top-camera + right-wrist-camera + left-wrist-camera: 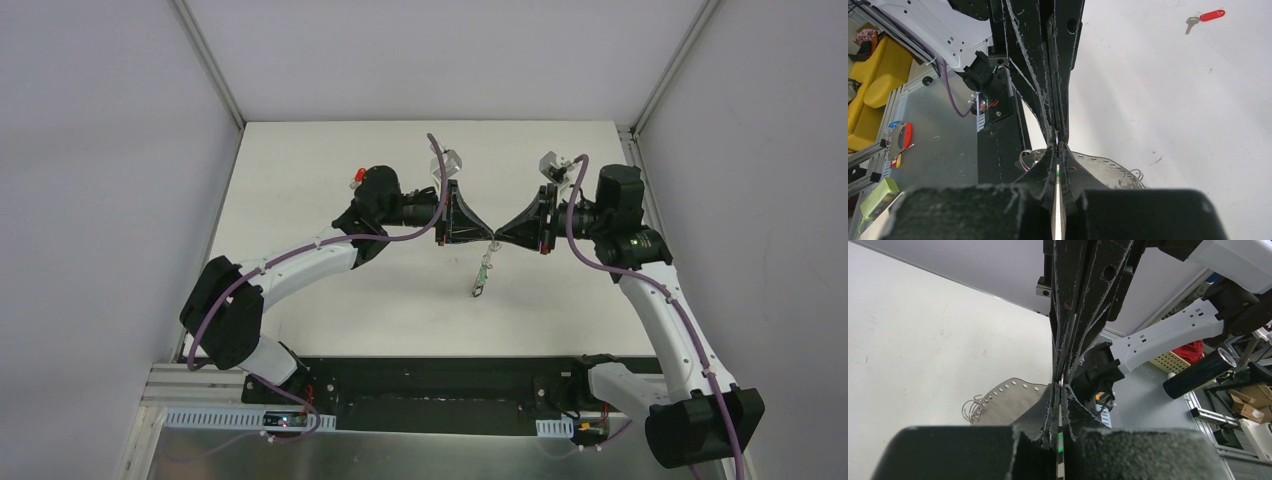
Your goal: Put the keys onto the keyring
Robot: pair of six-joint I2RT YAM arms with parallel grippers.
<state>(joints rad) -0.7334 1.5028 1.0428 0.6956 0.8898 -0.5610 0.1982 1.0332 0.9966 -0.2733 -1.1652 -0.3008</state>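
I can't read any writing from here — no label, brand, number or sign comes through in any of the three views. The red key tag (1211,15) lying on the surface (1173,100) is too small in the right wrist view to show lettering. The cardboard boxes (1245,407) at the edge of the left wrist view are too blurred for me to tell whether they bear print.

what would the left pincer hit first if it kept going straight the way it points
The right pincer. The left pincer points straight at it, tip seemingly against tip, both shut, so any push forward meets its fingertips at once. A green key dangles just below that spot.
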